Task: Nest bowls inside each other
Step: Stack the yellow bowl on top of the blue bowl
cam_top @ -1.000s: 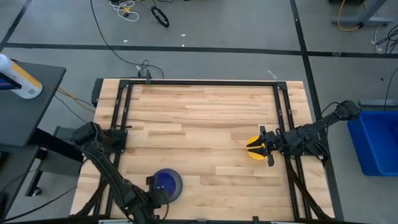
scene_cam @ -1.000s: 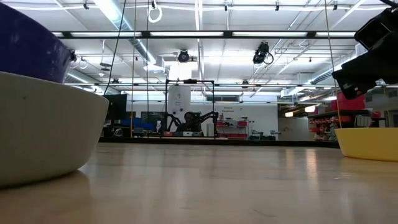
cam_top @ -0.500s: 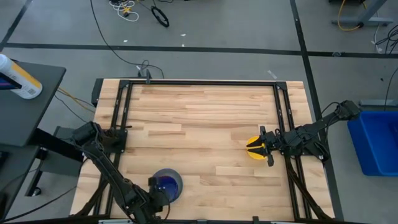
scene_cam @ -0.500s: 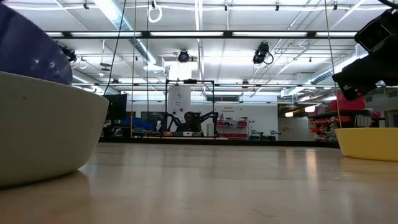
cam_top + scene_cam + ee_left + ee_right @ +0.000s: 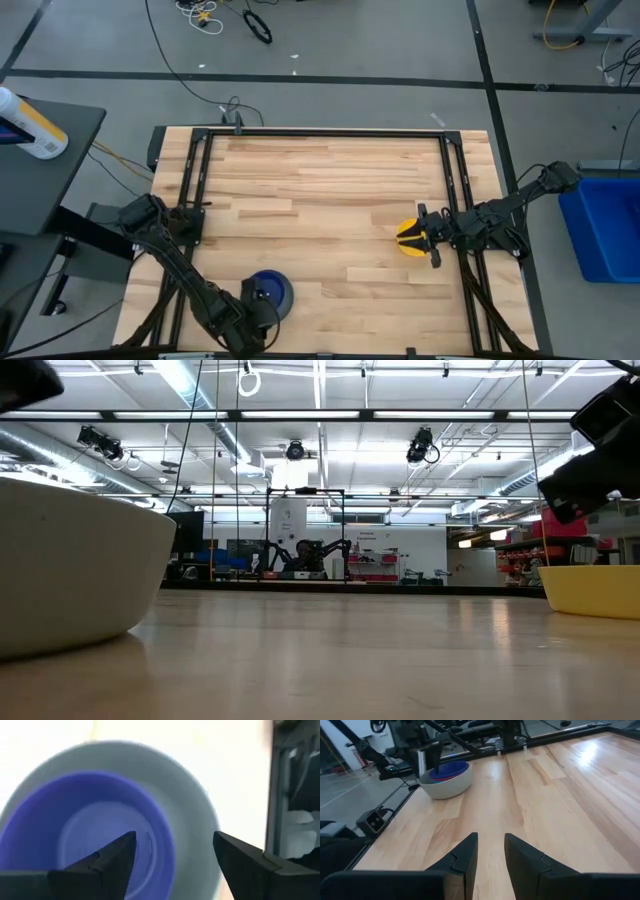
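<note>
Your surfaces: wood and plastic.
The table (image 5: 330,190) is pale, smooth plank wood; the bowls (image 5: 446,779) look like smooth, slightly glossy plastic.

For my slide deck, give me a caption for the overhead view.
Left gripper open over the nested bowls; right gripper at the yellow bowl.

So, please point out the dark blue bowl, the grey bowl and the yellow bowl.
dark blue bowl (image 5: 85,827), left wrist view, on its inner floor.
grey bowl (image 5: 70,570), low view, on its outer wall.
yellow bowl (image 5: 410,240), high view, on its visible rim.
</note>
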`<state>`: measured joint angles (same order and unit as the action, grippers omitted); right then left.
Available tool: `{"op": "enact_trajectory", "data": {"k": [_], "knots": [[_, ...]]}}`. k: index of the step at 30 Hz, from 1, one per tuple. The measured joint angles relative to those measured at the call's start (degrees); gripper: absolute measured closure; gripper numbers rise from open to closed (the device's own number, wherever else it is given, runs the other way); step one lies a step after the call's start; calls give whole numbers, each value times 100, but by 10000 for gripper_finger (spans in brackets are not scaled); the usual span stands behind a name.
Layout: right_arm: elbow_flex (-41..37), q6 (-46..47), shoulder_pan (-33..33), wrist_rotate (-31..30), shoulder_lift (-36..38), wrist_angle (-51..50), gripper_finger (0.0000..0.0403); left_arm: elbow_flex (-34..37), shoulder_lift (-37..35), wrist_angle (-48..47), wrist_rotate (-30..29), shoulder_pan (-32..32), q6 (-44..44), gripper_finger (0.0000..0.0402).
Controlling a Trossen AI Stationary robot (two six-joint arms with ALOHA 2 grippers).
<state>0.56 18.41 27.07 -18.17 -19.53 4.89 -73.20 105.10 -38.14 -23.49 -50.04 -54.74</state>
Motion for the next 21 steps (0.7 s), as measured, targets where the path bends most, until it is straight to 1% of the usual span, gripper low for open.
{"op": "enact_trajectory", "data": {"k": [3,5,7,9,11,14,17,21], "knots": [[0,36,2,39,0,2,297,-208,-7,-17,-46,-4,156,129],[0,106,2,65,0,-1,297,-388,-9,-287,-111,-7,293,134],[4,224,-8,261,-34,-126,297,-578,-11,-817,-365,-18,398,141],[119,532,-38,390,-174,-589,297,-674,-13,-1412,-769,-39,411,146],[322,872,-67,485,-396,-1124,297,-682,-15,-1771,-1147,-48,434,150],[796,1154,-70,537,-834,-1766,297,-685,-45,-2109,-1558,-41,466,151],[1447,1279,-81,711,-1307,-2474,297,-686,-46,-2474,-1899,-22,472,148],[2291,1529,-83,957,-1987,-3467,297,-687,-46,-3139,-2301,-22,148,143]]}}
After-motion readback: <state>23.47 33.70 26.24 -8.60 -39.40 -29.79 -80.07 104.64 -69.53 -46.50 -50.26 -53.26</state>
